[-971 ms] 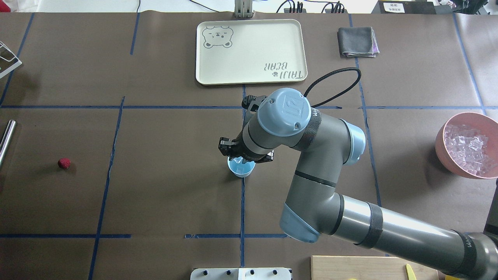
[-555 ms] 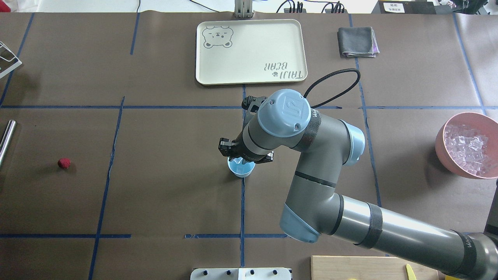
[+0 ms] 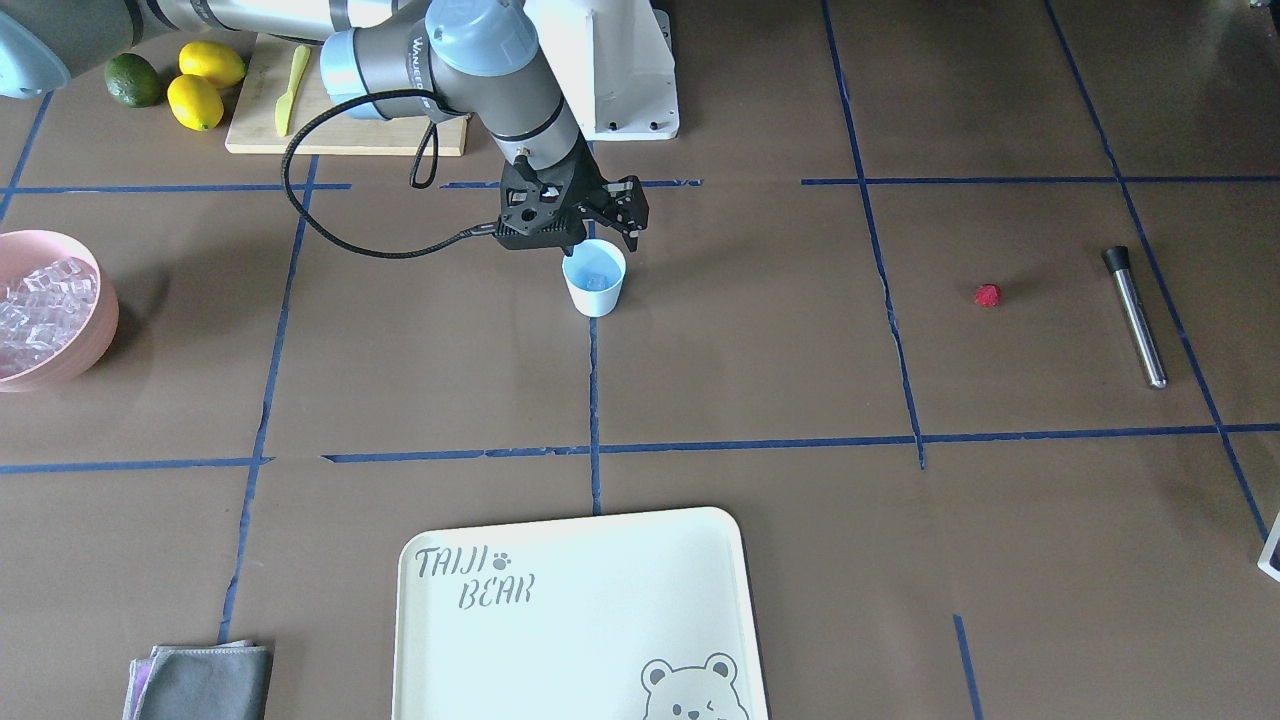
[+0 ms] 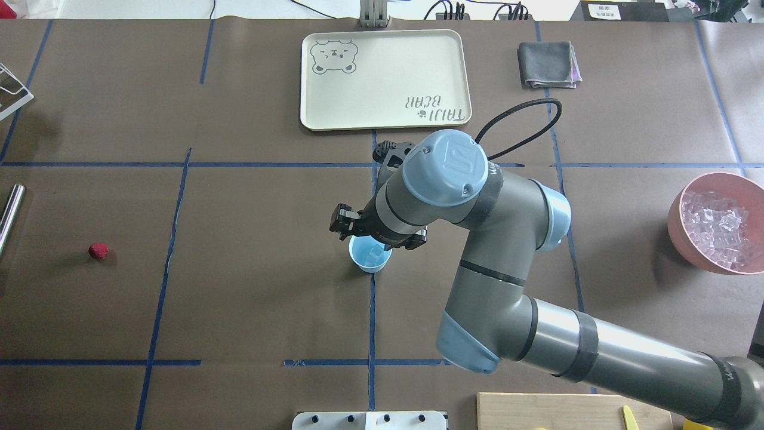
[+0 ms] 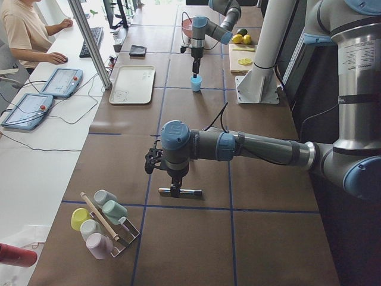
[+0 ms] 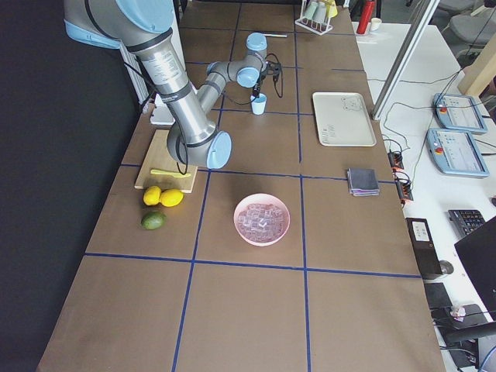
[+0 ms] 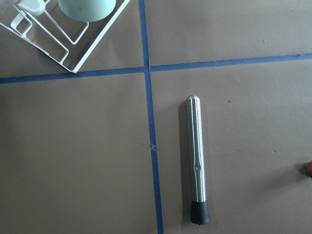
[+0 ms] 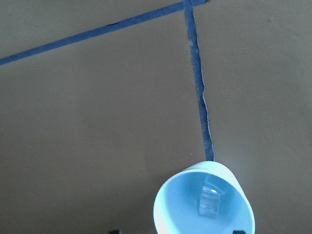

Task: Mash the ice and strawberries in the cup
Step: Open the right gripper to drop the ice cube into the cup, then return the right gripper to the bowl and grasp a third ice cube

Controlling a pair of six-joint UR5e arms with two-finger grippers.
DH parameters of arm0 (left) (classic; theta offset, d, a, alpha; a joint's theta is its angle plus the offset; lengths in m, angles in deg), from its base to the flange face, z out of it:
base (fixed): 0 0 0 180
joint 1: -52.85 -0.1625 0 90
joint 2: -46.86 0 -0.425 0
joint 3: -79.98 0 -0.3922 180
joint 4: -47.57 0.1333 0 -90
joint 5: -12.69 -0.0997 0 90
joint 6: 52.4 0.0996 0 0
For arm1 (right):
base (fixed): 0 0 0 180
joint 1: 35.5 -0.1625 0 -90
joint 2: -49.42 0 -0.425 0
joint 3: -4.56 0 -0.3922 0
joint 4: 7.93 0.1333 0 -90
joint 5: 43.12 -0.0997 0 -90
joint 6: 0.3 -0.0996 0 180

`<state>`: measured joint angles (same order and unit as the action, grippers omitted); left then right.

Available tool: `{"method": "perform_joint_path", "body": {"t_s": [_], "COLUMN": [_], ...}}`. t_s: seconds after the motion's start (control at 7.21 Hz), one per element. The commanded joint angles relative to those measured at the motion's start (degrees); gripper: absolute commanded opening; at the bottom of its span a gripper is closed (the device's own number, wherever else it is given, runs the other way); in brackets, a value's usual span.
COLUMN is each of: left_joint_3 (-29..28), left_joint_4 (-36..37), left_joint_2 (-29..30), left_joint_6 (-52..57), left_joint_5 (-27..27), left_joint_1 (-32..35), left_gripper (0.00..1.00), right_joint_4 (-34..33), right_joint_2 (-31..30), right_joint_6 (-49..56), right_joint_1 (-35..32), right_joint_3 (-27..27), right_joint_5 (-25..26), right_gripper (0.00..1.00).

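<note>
The pale-blue cup [image 4: 370, 258] stands upright near the table's middle on a blue tape line, with one clear ice cube [image 8: 209, 200] lying inside it. My right gripper [image 3: 590, 235] hangs open just above the cup's robot-side rim [image 3: 594, 262], holding nothing. More ice fills the pink bowl [image 4: 692, 239] at the right edge. A single red strawberry [image 4: 98, 251] lies far left on the bare table. My left gripper [image 5: 172, 187] hovers over a steel muddler [image 7: 195, 161]; I cannot tell whether it is open or shut.
A cream bear tray [image 4: 385, 77] and a folded grey cloth [image 4: 548, 64] lie at the far side. A cutting board [image 3: 345, 110] with lemons, an avocado and a yellow knife sits by the robot base. A cup rack [image 5: 104, 223] stands at the left end; a person sits at a side desk.
My right wrist has lifted a little. The clear cube that showed at the fingers over the cup's mouth now lies inside the cup.
</note>
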<state>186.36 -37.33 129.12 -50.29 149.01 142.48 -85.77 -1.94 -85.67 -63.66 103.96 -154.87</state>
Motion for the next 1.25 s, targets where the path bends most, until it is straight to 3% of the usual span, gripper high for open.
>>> {"method": "perform_joint_path", "body": {"t_s": [0.0,0.28,0.55,0.83,1.11], "left_joint_3": [0.0,-0.1,0.0,0.1,0.3], "left_joint_4": [0.0,0.0,0.0,0.0,0.0], "left_joint_2": [0.0,0.0,0.0,0.0,-0.1], "left_joint_6": [0.0,0.0,0.0,0.0,0.0], "left_joint_5": [0.0,0.0,0.0,0.0,0.0], "left_joint_1": [-0.1,0.0,0.0,0.0,0.0], "left_gripper": [1.0,1.0,1.0,1.0,1.0], "right_joint_4": [-2.6,-2.4,-2.1,-2.1,-2.4], "right_joint_2": [-10.6,-22.7,-35.2,-43.3,-44.8], "right_joint_6": [1.7,14.1,34.9,45.1,44.2], "right_joint_1": [-6.5,-15.0,-27.9,-36.8,-39.9], "right_joint_3": [11.0,16.6,17.6,15.0,9.0], "right_joint_5": [-6.2,-13.4,-22.3,-24.1,-22.9], "right_gripper": [0.99,0.99,0.99,0.99,0.99]}}
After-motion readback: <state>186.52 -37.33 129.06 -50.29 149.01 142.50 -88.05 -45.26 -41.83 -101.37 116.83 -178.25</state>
